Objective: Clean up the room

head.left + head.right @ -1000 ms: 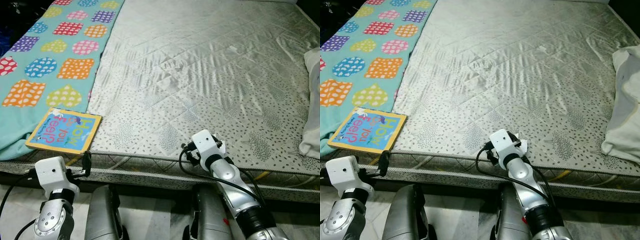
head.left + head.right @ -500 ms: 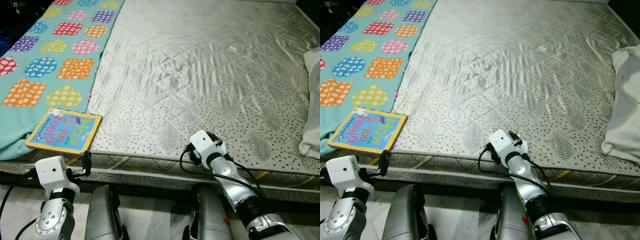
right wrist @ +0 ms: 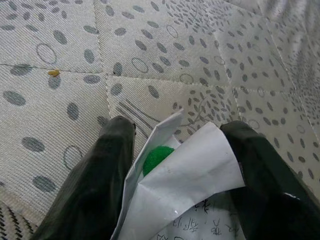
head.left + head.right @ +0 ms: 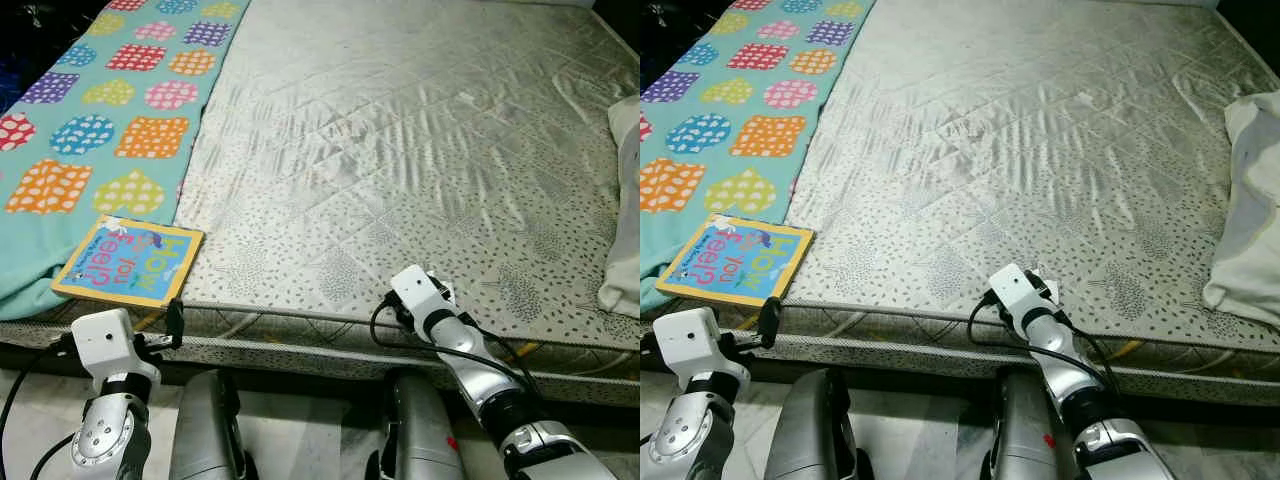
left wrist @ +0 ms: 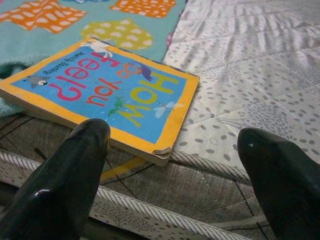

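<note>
1. A crumpled white paper (image 3: pixel 186 185) with a green spot and small printed writing sits between the two black fingers (image 3: pixel 90 185) of the right gripper (image 3: pixel 180 175), which pinch it from both sides.
2. Just past those fingertips lies the grey quilted mattress (image 4: pixel 400 150), patterned with dots and rings; a tiny yellow crumb (image 3: pixel 53 73) rests on it ahead of the finger tips and off to one side.
3. In the head views the right gripper (image 4: pixel 1040 285) hovers over the near edge of the mattress, with the white paper showing at its tip.
4. A picture book (image 5: pixel 102 95) with a yellow border and blue cover, lettered "How do you feel?", lies flat at the near edge of the bed, partly on the blanket (image 4: pixel 90 120) and with one corner on the mattress.
5. The left gripper (image 5: pixel 175 165) points at the book; its fingers (image 5: pixel 65 185) are spread wide and hold nothing, and the book's near corner lies just beyond the gap between them, apart from both tips.
6. The blanket is turquoise with coloured spotted patches and covers the bed beyond the left fingers.
7. A white pillow (image 4: pixel 1250 220) lies at the bed's edge, well away to the outer side of the right fingers.
8. The mattress's piped side (image 5: pixel 165 200) runs directly below the left fingers' opening.
</note>
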